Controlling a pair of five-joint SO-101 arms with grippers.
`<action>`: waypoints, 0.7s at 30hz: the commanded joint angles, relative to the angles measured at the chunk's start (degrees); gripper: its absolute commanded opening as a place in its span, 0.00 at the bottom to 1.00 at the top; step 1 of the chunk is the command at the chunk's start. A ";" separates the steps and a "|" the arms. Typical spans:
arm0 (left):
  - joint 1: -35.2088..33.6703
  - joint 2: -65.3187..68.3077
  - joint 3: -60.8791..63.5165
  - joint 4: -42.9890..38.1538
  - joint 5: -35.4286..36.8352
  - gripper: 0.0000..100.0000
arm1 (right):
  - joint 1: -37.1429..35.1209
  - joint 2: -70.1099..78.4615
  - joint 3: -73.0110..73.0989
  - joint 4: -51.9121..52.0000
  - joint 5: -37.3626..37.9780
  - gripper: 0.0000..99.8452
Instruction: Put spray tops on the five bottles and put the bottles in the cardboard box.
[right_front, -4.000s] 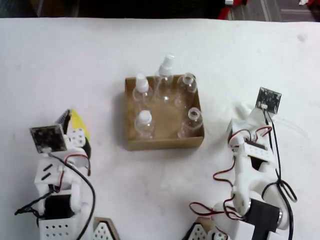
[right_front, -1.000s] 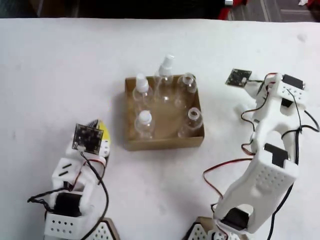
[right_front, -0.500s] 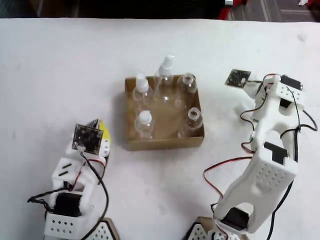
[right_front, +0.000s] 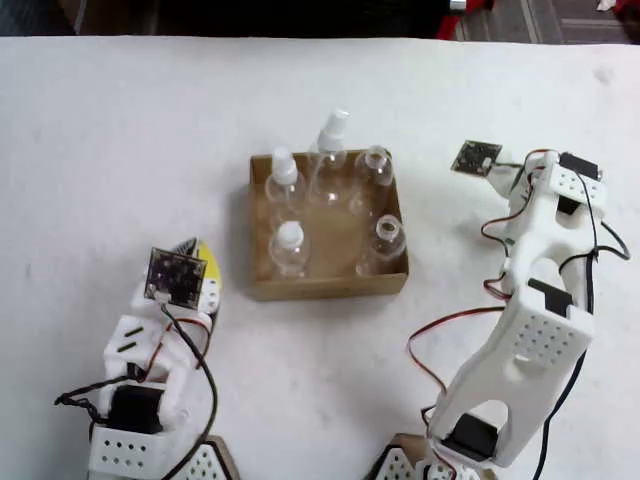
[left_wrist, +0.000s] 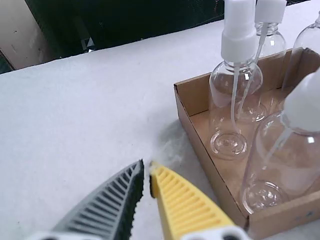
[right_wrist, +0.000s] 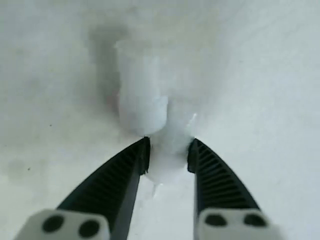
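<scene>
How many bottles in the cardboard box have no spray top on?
2: the far-right bottle and the near-right bottle, both along the right side of the cardboard box as the high view shows it. No bottle looks hidden.

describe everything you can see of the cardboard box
The cardboard box is brown, roughly square and open-topped, with low walls. It sits flat on the white table, between the two arms. Five clear bottles stand upright inside: three wear white spray tops, the two on the right arm's side have bare necks. The left claw lies near one corner, apart from it.
</scene>
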 joint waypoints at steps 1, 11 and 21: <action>0.66 -0.92 -1.14 -1.49 -0.70 0.02 | -1.01 0.13 -1.14 -2.15 0.53 0.02; 0.66 -0.92 -1.23 -1.49 -0.70 0.02 | -1.98 -10.42 -11.69 12.53 0.00 0.02; 0.66 -0.92 -1.23 -1.49 -0.70 0.02 | -7.69 -27.65 -15.91 24.04 -15.30 0.02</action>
